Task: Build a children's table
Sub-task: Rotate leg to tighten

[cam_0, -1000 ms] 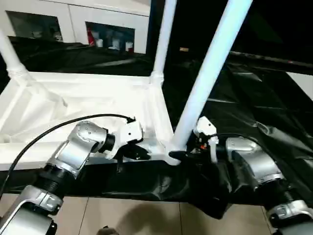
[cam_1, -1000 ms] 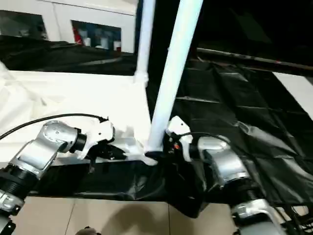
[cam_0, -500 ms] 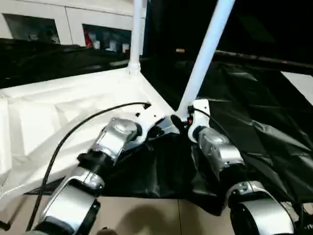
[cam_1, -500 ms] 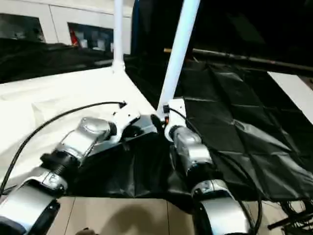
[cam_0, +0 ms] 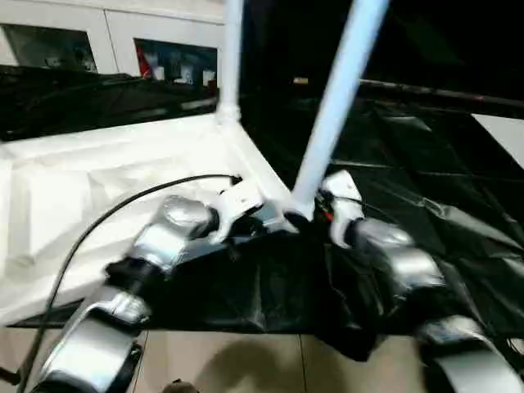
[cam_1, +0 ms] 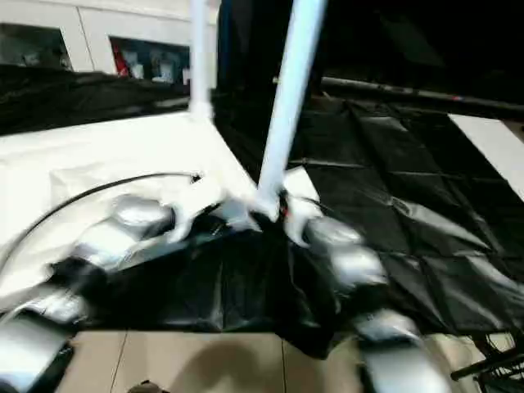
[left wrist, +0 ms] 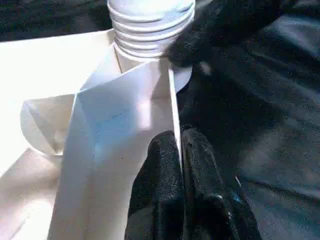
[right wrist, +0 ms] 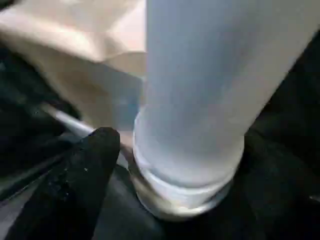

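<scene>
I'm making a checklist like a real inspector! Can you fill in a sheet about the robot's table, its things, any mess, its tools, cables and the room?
Surface: work table draped in crinkled black sheet.
Job's things: white tabletop lies underside up; near leg stands in the near corner socket, far leg in the corner behind it.
Clutter: nothing seen.
Grippers: left tool shut on the tabletop's edge rib beside the near leg; right tool open, its fingers on either side of the leg's base.
Cables: black cable arcs over the left arm.
Surroundings: white cabinets with glass doors behind; pale tiled floor below.
</scene>
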Robot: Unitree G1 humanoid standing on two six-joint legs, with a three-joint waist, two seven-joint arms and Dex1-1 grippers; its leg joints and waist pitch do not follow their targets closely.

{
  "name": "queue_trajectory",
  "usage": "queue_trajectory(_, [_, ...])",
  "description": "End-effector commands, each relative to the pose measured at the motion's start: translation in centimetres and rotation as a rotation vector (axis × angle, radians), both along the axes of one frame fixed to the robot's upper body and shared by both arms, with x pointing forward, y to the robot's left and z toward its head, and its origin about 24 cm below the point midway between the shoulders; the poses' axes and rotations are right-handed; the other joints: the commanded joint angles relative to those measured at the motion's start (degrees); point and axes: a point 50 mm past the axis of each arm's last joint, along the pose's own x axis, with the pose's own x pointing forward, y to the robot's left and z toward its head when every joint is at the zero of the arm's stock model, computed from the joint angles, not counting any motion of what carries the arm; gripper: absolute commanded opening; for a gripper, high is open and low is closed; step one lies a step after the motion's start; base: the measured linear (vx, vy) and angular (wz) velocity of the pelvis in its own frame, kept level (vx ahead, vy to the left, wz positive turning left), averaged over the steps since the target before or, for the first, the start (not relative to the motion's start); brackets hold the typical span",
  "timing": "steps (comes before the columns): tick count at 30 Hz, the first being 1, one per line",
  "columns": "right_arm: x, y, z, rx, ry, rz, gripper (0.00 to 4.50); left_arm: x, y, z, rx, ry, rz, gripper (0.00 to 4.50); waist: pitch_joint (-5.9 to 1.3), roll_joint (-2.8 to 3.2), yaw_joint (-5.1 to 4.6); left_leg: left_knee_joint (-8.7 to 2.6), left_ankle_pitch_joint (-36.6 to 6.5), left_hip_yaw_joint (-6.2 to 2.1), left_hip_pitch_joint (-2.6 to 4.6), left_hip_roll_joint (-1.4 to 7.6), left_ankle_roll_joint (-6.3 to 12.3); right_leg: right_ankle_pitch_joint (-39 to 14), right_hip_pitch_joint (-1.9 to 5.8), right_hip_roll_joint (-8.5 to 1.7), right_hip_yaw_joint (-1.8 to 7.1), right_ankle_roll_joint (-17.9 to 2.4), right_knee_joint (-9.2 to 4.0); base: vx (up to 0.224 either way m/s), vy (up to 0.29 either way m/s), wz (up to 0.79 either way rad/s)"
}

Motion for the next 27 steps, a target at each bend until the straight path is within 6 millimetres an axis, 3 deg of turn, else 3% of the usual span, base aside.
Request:
queue_trajectory(1, [-0.9,0.4,1.2,0.012,-0.016,0.152,3.86,-1.0,-1.1,-0.1,-0.043,0.019,-0.123,0.0,-3.59,0.52,0.13,-3.22,-12.4,0.58,0.62,0.29,1.5,-7.1,2.86,-2.97,2.26,-10.4,-4.33,0.0,0.0,0.0])
queue_trajectory(10, [-2.3,-0.8,1.9,-0.043,-0.005,0.297,3.86,-3.7,0.2,0.4,-0.02,0.099,-0.322,0.0,-3.43,0.35,0.54,-3.46,-14.5,0.63,0.8,0.55,0.57,-10.2,2.67,-3.11,2.4,-10.0,-4.42,0.0,0.0,0.0])
queue_trajectory(16, [-2.8,-0.7,1.2,-0.093,0.015,0.351,3.86,-3.9,0.3,0.7,-0.016,0.094,-0.331,0.0,-3.34,0.13,0.71,-3.43,-14.7,0.66,0.77,0.39,0.26,-12.4,2.57,-3.1,2.4,-9.3,-4.62,0.0,0.0,0.0])
queue_trajectory(27, [-2.9,-0.2,1.1,-0.102,0.016,0.381,3.86,-3.8,0.3,0.8,-0.019,0.083,-0.309,0.0,-3.53,-0.13,0.85,-3.2,-12.5,0.71,0.68,0.28,0.6,-9.9,2.73,-3.03,2.36,-9.4,-4.25,0.0,0.0,0.0])
